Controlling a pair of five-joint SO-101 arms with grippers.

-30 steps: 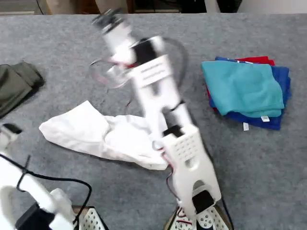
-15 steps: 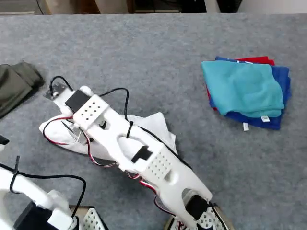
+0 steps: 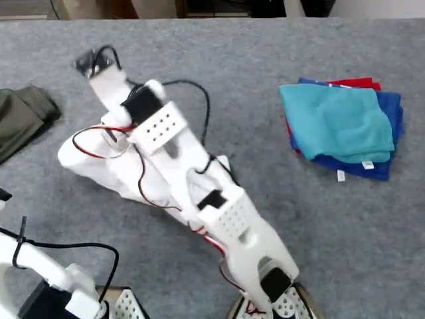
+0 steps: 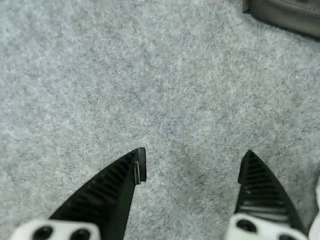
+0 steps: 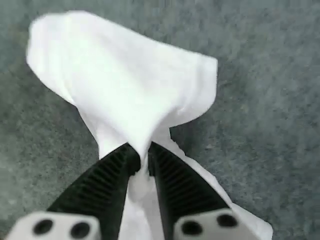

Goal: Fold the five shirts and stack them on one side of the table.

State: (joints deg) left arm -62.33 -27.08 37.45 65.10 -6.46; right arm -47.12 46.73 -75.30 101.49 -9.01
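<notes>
pinching white shirt (image 5: 125, 85) in right hand (image 5: 143, 152) (jaws closed), left hand (image 4: 195, 151) spread wide, empty

Grey table (image 3: 279, 53), carpet-textured — brown furniture (image 3: 113, 8) behind

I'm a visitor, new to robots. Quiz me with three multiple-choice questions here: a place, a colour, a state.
1. Where is the olive shirt? A) high view's left edge B) mid-table C) on the floor
2. Which colour tops the folded stack? A) red B) teal C) white
3. The right pincer is: A) open B) shut on the white shirt C) shut on nothing
Answers: 1A, it lies there alone; 2B, teal covers blue and red; 3B, it pinches that shirt.
</notes>
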